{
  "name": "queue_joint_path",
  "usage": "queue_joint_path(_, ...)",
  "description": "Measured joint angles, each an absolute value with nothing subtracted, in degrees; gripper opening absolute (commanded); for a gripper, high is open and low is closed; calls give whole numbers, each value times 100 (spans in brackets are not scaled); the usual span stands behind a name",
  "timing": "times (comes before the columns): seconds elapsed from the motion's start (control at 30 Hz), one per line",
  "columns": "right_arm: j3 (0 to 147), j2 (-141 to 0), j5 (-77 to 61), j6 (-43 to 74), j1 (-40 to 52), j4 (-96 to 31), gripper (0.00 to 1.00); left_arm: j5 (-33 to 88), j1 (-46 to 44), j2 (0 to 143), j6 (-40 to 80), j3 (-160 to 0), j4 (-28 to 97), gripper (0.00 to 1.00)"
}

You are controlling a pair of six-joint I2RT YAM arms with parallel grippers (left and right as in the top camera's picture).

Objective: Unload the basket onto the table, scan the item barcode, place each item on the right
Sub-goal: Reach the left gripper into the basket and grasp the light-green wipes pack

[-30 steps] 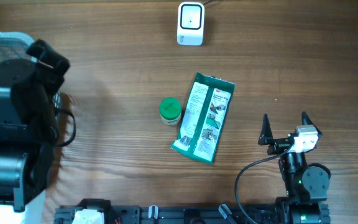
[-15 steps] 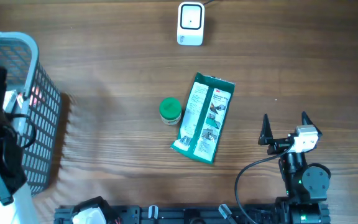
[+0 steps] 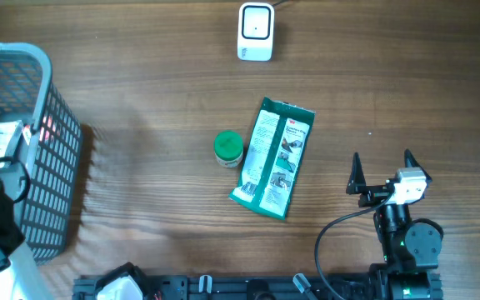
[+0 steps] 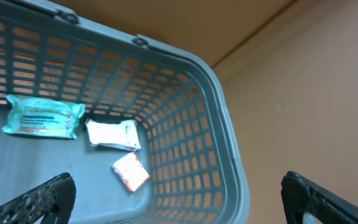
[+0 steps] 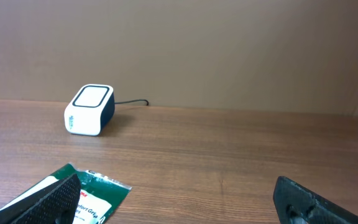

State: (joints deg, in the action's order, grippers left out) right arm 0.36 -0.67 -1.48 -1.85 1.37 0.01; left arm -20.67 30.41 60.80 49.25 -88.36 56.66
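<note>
One packet [image 3: 272, 158] lies flat near the middle of the table [image 3: 157, 100], green-edged with white printed panels, its long side running slightly slantwise. One green-lidded jar [image 3: 228, 148] stands just beside its left edge. One white scanner [image 3: 256, 32] sits well apart from both at the far edge, its cable leading off the table. One grey basket [image 3: 57, 158] stands at the left end.

The right gripper [image 3: 382, 171] rests low over the table to the right of the packet and apart from it. Its two dark fingers are spread wide with nothing between them. The packet lies outside the gap, off to the side.

The right wrist view shows only the packet's far end [image 5: 86, 199], beside the finger at lower left. It also shows the scanner [image 5: 90, 109] side-on, but neither the jar nor the basket.

The left wrist view looks down into the basket [image 4: 185, 93], which the overhead view sees only partly into. Three things lie on its floor: a pale teal wipes pack [image 4: 42, 117], a white pouch [image 4: 112, 134] and a small red pouch [image 4: 131, 172]. The left gripper [image 4: 182, 202] hangs above the basket with its fingers wide apart, holding nothing and far from the packet. From overhead only part of that arm shows at the left edge.
</note>
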Motion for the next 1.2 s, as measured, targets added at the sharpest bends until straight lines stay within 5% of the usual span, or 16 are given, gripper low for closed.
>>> queue_joint_path(0.47, 36, -67, -148, -185, 137, 1, 100, -740, 4954, 6882, 5612, -8836, 6224, 100)
queue_joint_path(1.2, 36, -69, -148, -185, 137, 1, 100, -1066, 5454, 8027, 5675, -8836, 6429, 100)
